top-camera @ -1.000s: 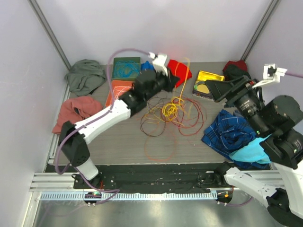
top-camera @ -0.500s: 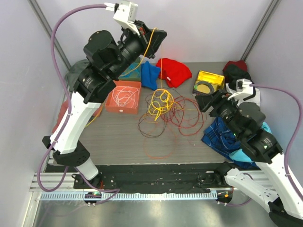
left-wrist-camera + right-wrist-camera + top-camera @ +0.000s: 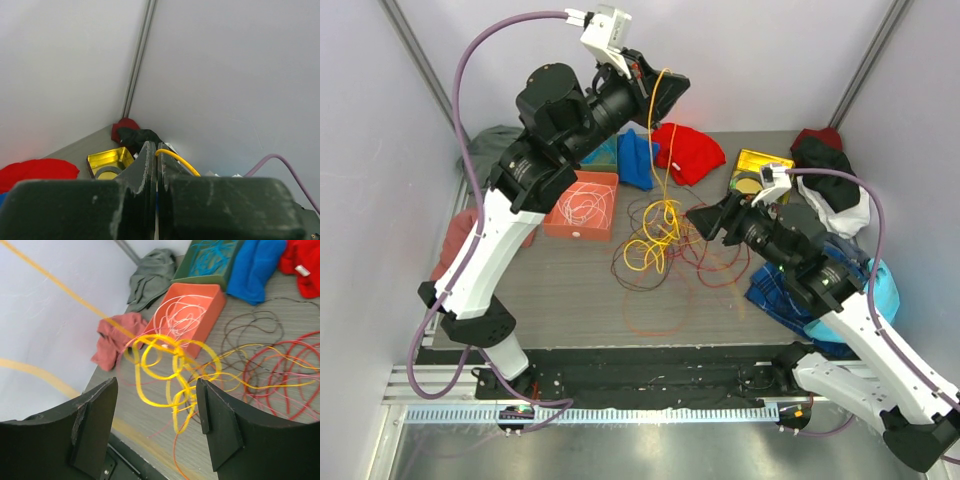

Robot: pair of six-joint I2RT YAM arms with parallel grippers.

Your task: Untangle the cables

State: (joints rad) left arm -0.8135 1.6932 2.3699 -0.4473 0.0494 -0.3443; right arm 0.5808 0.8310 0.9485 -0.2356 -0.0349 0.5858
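My left gripper [image 3: 665,88] is raised high over the back of the table and shut on a yellow cable [image 3: 663,160], pinched between its tips in the left wrist view [image 3: 172,156]. The cable hangs down to a bunch of yellow loops [image 3: 653,240] lifted over the tangle of red, orange and dark brown cables [image 3: 705,255]. My right gripper [image 3: 698,216] is open just right of the hanging loops; in the right wrist view the loops [image 3: 172,372] dangle between and beyond its fingers [image 3: 220,415]. Its jaws hold nothing.
An orange tray [image 3: 585,203] holds white cable, a green tray [image 3: 212,260] blue cable. Blue cloth [image 3: 636,157], red cloth [image 3: 690,152], a yellow tin [image 3: 760,170], grey [image 3: 485,150] and pink [image 3: 460,230] garments left, blue plaid cloth [image 3: 785,290] right.
My left gripper lifted the yellow cable from the table high up, pulling the yellow loops off the pile. My right arm came down and left, its open gripper now next to the hanging loops.
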